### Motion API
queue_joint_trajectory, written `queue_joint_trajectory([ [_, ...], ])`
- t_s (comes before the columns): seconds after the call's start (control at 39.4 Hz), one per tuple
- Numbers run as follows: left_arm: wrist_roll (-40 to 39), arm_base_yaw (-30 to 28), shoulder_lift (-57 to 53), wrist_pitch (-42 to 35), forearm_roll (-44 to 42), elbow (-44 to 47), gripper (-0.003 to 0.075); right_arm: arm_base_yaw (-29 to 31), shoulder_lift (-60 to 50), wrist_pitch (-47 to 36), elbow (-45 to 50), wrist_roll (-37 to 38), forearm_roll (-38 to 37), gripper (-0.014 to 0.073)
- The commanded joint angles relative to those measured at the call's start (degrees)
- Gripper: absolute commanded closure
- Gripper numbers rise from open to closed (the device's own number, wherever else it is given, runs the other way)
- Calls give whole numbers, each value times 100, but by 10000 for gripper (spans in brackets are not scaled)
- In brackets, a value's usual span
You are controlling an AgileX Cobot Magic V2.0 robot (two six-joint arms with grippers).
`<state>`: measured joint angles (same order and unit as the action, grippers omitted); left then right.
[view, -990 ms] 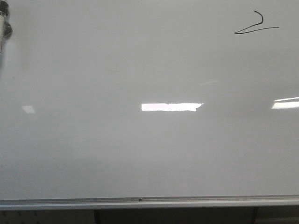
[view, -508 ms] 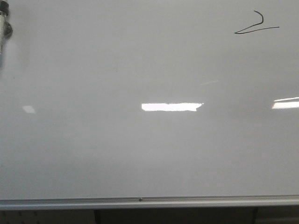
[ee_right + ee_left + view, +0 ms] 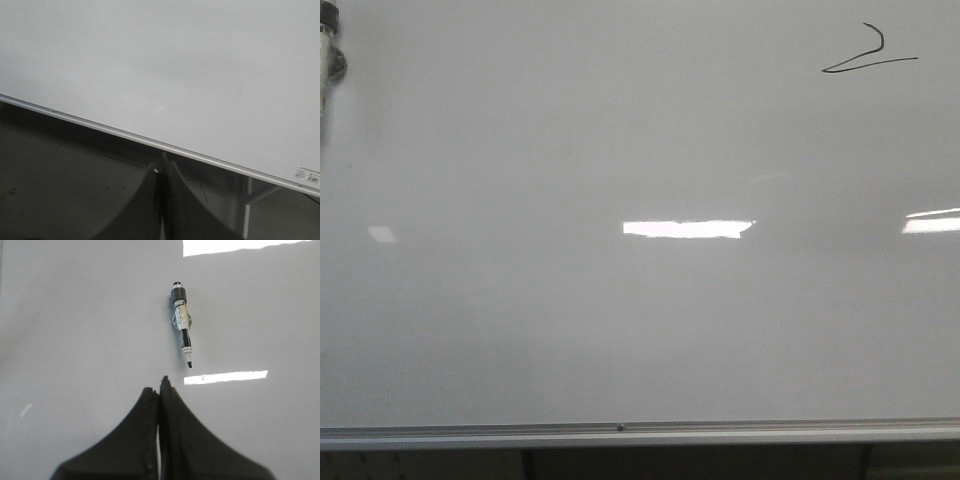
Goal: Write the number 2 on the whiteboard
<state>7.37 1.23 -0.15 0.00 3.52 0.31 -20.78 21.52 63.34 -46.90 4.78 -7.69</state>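
While both the left gripper (image 3: 159,390) and the right gripper (image 3: 161,167) are pressed closed on nothing, a marker (image 3: 181,322) lies uncapped just beyond the left fingertips on the glossy whiteboard (image 3: 520,330), whose far right corner bears the number 2 (image 3: 868,52) above a dark floor (image 3: 55,175).

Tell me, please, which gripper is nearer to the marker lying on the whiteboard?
The left. The left gripper, jaws shut, sits just short of the marker on the whiteboard. The right gripper, also shut, hangs past the board's framed edge with no marker in its view.
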Motion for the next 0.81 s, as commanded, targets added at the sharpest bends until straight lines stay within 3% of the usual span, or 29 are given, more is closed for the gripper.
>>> queue_joint_trajectory([
  [0.0,-46,-17,-116,-508,12,123,740,41,40,-449,-108,-11,-132,662],
  [0.13,-46,-17,-116,-508,12,123,740,331,-233,-1044,169,-62,-115,660],
  [0.51,-46,-17,-116,-508,12,123,740,2020,-1718,-5063,3245,-216,-150,660],
  [0.79,-46,-17,-116,-508,12,123,739,2337,-2301,-6830,4793,-211,-145,660],
])
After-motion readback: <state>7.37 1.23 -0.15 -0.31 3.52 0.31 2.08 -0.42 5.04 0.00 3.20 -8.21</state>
